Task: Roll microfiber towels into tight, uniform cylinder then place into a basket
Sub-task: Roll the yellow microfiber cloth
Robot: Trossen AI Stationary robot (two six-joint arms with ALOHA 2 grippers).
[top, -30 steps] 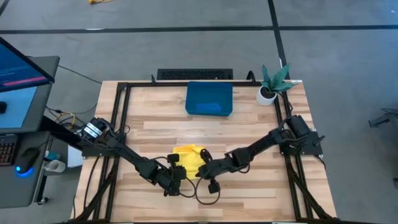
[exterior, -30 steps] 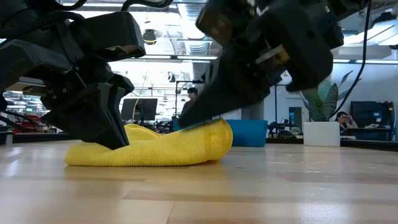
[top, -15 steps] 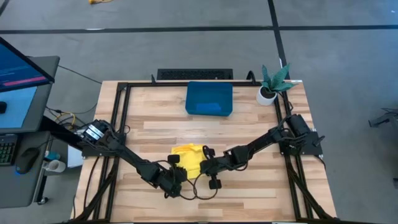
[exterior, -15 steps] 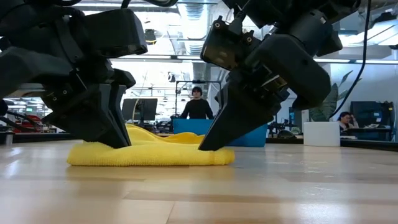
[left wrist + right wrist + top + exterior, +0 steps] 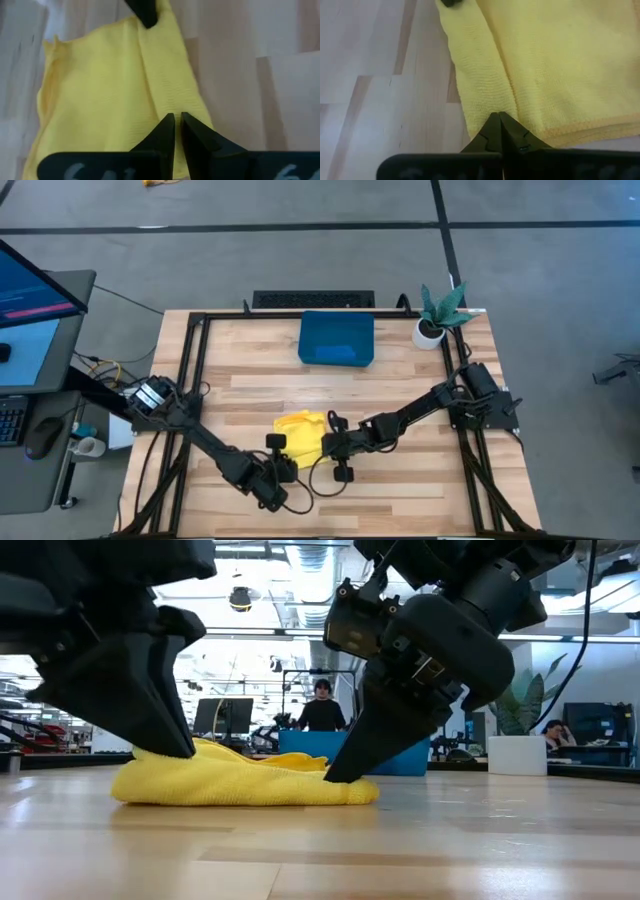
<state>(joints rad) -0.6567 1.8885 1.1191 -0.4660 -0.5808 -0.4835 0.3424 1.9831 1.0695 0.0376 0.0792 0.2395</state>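
Yellow towel (image 5: 300,434), part-folded, desk (image 5: 420,490) centre, 6 o'clock of basket (image 5: 336,338).
Left pincer (image 5: 174,125) and right pincer (image 5: 499,123) both pinched shut on near fold; advised: lift evenly, roll tight toward 12 o'clock.

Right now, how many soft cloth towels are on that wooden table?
1 that I can see: a folded bright yellow microfiber towel near the table's front middle, between the two grippers. Another may lie in the dark teal-blue rectangular basket; I cannot tell.
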